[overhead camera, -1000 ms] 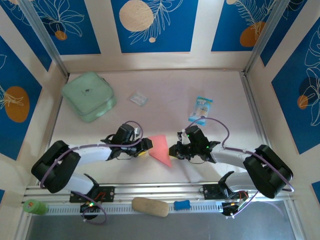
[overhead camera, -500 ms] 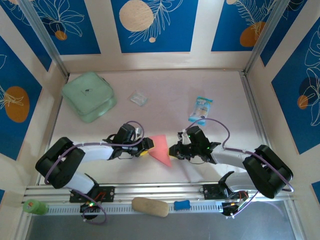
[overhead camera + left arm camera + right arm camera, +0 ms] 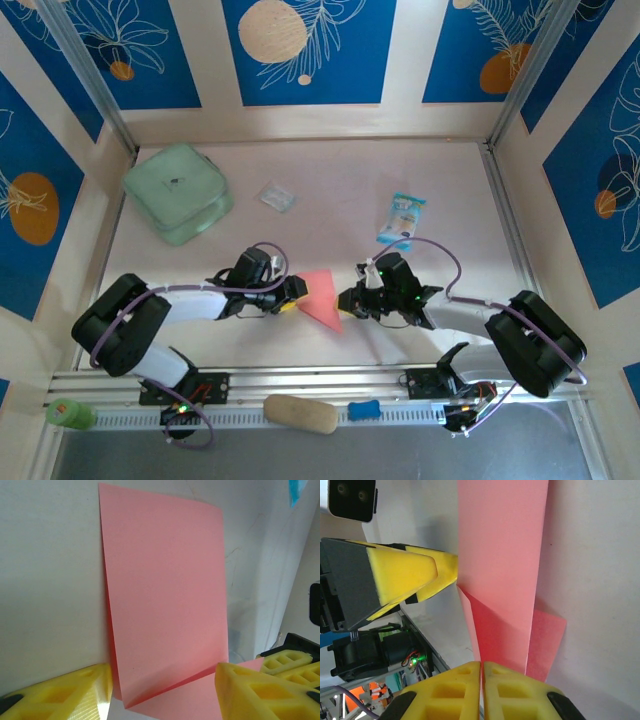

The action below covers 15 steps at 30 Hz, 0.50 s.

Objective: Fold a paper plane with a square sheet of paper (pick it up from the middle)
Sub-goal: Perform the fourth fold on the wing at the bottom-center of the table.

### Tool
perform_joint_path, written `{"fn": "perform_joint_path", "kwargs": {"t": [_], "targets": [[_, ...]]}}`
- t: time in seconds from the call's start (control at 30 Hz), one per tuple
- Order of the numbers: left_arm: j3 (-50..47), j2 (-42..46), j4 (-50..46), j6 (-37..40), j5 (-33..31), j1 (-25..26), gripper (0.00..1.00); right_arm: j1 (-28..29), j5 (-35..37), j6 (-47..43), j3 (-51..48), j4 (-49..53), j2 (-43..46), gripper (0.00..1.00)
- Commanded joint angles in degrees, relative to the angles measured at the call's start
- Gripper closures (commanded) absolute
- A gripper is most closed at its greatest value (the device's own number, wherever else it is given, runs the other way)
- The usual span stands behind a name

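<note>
The right gripper (image 3: 482, 669) is pinching the folded salmon-pink paper sheet (image 3: 320, 297) near the tabletop's (image 3: 330, 180) near edge, while the left gripper (image 3: 162, 680) is gaping around it.

The pink paper (image 3: 502, 555) runs off the right wrist view's top edge; its near end is hidden between the right claw's (image 3: 482, 667) pads. The snack packet's (image 3: 402, 218) print is unreadably small.

Diffuse overhead light is illuminating the table (image 3: 330, 170) evenly in the top view, and the arms (image 3: 190, 300) are casting only soft, faint shadows. Ahead of the left gripper (image 3: 162, 680) jaws, the square sheet of paper (image 3: 165, 580) is rendering sharp and bright, while the yellow fingers (image 3: 65, 690) are blurring at close range. Just ahead of the right gripper (image 3: 482, 666) jaws, the fold is shading a darker red wedge.
</note>
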<state>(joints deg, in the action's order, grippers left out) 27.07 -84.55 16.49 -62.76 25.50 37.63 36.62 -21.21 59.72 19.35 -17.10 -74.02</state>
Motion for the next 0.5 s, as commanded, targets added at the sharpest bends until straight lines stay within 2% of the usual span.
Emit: {"fn": "perform_joint_path", "kwargs": {"t": [0.0,0.13,0.47], "targets": [[1.04,-0.78,1.14,-0.47,1.20,-0.38,0.45,-0.40,-1.38,0.83,-1.07,-0.88,1.08,0.90],[1.03,-0.94,1.66,-0.53,1.40,-0.42,0.47,-0.50,-1.43,1.01,-1.46,-1.08,1.35,0.91],[0.88,-1.06,2.58,-0.90,1.60,-0.41,0.58,-0.67,-0.97,0.67,-1.69,-0.08,1.43,0.90]]}}
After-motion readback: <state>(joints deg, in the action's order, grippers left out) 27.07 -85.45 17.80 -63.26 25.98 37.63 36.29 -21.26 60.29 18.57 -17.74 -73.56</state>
